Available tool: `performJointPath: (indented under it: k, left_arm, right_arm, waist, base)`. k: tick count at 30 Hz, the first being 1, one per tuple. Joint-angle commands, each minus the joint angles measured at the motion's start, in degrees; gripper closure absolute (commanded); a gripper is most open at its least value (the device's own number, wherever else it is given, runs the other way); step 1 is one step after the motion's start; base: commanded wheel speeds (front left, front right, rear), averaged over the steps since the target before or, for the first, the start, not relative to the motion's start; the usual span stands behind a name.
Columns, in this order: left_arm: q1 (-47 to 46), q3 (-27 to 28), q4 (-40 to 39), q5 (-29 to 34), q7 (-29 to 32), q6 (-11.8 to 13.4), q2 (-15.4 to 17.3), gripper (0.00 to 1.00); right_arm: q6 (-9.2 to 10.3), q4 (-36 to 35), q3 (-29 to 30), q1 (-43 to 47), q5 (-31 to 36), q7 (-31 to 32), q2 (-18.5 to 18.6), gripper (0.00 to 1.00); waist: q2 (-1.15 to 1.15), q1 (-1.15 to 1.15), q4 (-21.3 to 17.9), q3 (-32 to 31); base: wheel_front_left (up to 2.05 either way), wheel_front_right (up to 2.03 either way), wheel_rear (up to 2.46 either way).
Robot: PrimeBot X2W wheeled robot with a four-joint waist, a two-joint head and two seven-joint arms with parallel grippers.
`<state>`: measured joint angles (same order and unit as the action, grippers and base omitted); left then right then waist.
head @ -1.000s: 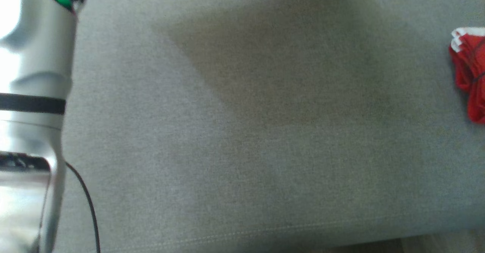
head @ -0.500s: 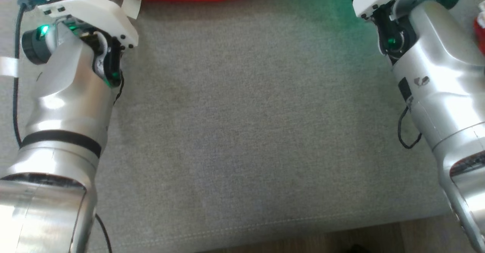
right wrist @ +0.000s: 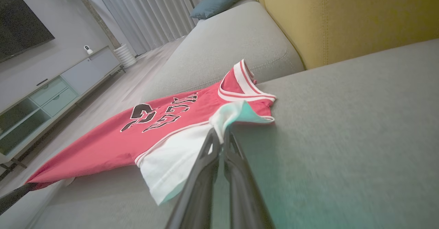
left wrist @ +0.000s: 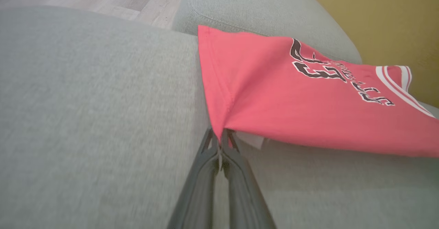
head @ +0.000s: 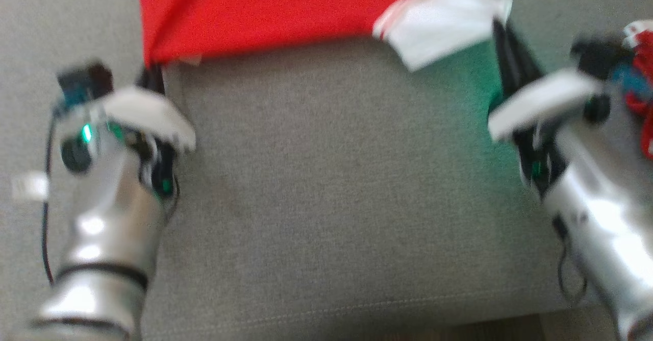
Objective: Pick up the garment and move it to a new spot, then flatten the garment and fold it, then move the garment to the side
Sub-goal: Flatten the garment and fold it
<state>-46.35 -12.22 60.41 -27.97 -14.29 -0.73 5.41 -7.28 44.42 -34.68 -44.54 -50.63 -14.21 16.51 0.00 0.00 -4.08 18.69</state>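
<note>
Stretching forward, left gripper [left wrist: 218, 137] and right gripper [right wrist: 219, 135] each clamp the jersey [left wrist: 291, 102], seemingly raised off the sofa [left wrist: 85, 102]

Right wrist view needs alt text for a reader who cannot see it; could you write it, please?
The right hand, two dark fingers pinched shut, grips the white-lined edge of a red jersey that stretches left over a grey sofa seat. A yellow backrest rises behind.
</note>
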Motion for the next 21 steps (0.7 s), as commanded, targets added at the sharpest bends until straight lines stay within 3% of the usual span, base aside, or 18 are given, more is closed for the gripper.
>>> performJointPath:
  k: [1, 6, 11, 16, 21]
  left_arm:
    - [2.40, 1.78, -3.20, 0.39, -0.70, -0.22, 2.59, 1.00]
    - [12.76, 2.21, -10.36, 1.37, -0.70, -0.44, 2.90, 1.00]
    - [25.36, 2.05, -20.87, 1.64, -0.26, 0.88, 3.73, 1.00]
    - [37.98, 1.57, -36.65, 2.12, 6.30, 4.88, 6.26, 1.00]
    - [49.04, 1.49, -54.73, 2.43, 15.63, 9.42, 9.31, 1.00]
  right_arm:
    - [-0.21, -3.97, 0.63, 3.34, 0.68, -0.75, 0.79, 1.00]
    - [-0.21, -12.09, 5.03, 14.59, 3.14, -0.77, 2.16, 1.00]
    - [-0.21, -21.38, 11.59, 28.91, 6.34, -0.13, 2.83, 1.00]
    - [-0.21, -32.82, 20.48, 42.87, 11.39, 7.71, 1.16, 1.00]
    - [-0.21, -47.03, 29.11, 54.90, 17.44, 19.82, -3.78, 1.00]
  waist:
    - [0.00, 0.00, -0.36, -3.37]
    - [0.00, 0.00, -0.48, -6.66]
    - [0.00, 0.00, -0.17, -10.28]
    - [0.00, 0.00, 0.02, -12.88]
    - [0.00, 0.00, -0.01, -14.05]
  base:
    - [0.00, 0.00, 0.00]
    - [0.00, 0.00, 0.00]
    - [0.00, 0.00, 0.00]
    - [0.00, 0.00, 0.00]
    - [0.00, 0.00, 0.00]
